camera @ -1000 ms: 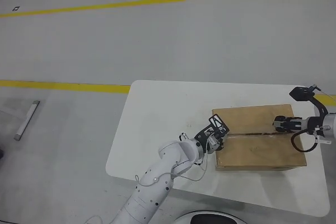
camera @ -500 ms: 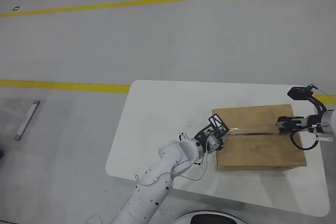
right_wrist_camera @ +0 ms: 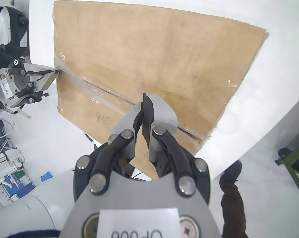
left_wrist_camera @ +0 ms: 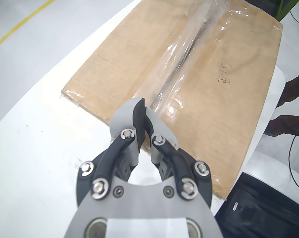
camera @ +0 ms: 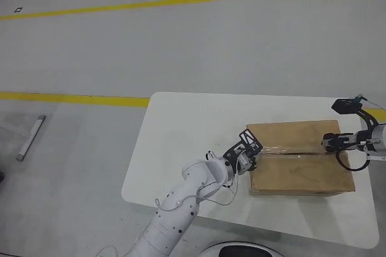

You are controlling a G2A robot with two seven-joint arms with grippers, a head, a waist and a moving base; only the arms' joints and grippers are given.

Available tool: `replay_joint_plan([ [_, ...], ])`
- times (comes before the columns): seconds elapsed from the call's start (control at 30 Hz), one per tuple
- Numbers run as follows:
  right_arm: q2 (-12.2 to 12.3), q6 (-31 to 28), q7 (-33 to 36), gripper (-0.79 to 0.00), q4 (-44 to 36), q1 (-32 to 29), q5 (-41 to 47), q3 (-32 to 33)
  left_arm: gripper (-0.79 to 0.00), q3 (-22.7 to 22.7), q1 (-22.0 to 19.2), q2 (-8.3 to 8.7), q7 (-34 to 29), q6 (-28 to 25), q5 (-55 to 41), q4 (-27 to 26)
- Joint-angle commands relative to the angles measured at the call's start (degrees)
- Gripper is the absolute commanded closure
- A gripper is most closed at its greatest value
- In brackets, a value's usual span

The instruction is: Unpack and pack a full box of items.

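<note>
- the flat brown cardboard box (camera: pixel 296 173) lies on the right half of the white rounded desk (camera: pixel 180 141). its top flaps are closed, so unpacking has not begun and the seam has to be freed first.
- a strip of clear glossy tape (left_wrist_camera: pixel 186 48) runs left to right along the centre seam. it looks wrinkled and partly lifted off the cardboard, tenting upward toward its right end.
- the left end effector (left_wrist_camera: pixel 142 110) is clenched, its tips against the box's left edge just where the seam ends. it seems placed there to brace the box, and i cannot tell whether it pinches any tape.
- the right end effector (right_wrist_camera: pixel 145 111) is clenched over the seam near the box's right end. it apparently grips the raised tape, most likely to peel it away.
- one risk is that pulling drags the light box along the desk instead of stripping the tape, which would explain the brace on the left.
</note>
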Motion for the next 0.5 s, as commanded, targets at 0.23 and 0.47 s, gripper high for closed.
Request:
replay_joint_plan([
  [0.23,0.2,0.2,0.1,0.000,1.3,0.7,-0.9,-1.8,-0.234,0.0,-0.4,-0.11,0.0,0.2,-0.1,0.3],
  [0.47,0.1,0.2,-1.2,0.000,2.5,1.5,-1.1,-3.0,-0.785,-0.8,-0.4,-0.03,-0.3,0.5,-0.6,-1.9],
])
